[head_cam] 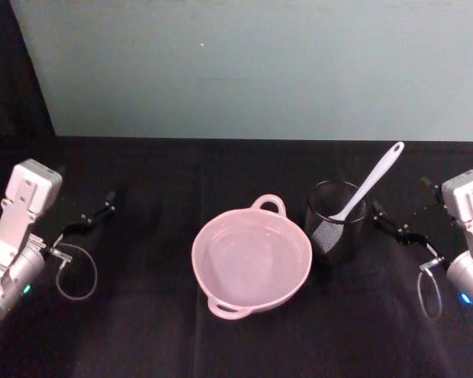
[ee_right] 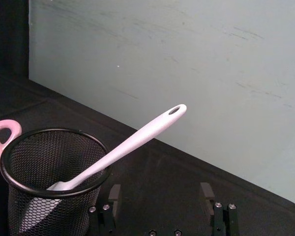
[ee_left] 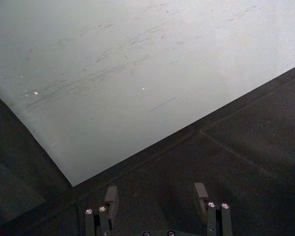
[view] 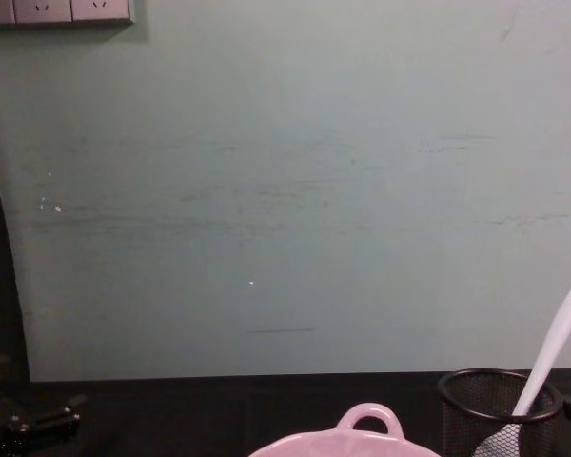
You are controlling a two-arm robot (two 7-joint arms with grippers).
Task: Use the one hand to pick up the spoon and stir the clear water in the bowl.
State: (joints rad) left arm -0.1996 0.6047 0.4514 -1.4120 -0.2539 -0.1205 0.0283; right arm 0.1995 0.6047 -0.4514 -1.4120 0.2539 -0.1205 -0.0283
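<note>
The pale pink bowl [head_cam: 280, 295] with clear water sits mid-table; its loop handle shows in the right wrist view [ee_right: 1, 132] and the chest view [view: 366, 419]. Just right of it stands a black wire-mesh cup [head_cam: 337, 236]. The white spoon [head_cam: 370, 183] leans in that cup, head down, handle slanting up to the right [ee_right: 137, 138] [view: 550, 360]. My right gripper [head_cam: 380, 216] rests open just right of the cup, holding nothing [ee_right: 160, 194]. My left gripper [head_cam: 104, 206] rests open far to the left, apart from the bowl [ee_left: 156, 196].
A pale green wall panel [head_cam: 260, 63] stands behind the black table [head_cam: 158, 173]. Black tabletop lies between the left gripper and the bowl. A grey cable loop [head_cam: 77, 272] hangs by the left wrist, another [head_cam: 430, 293] by the right.
</note>
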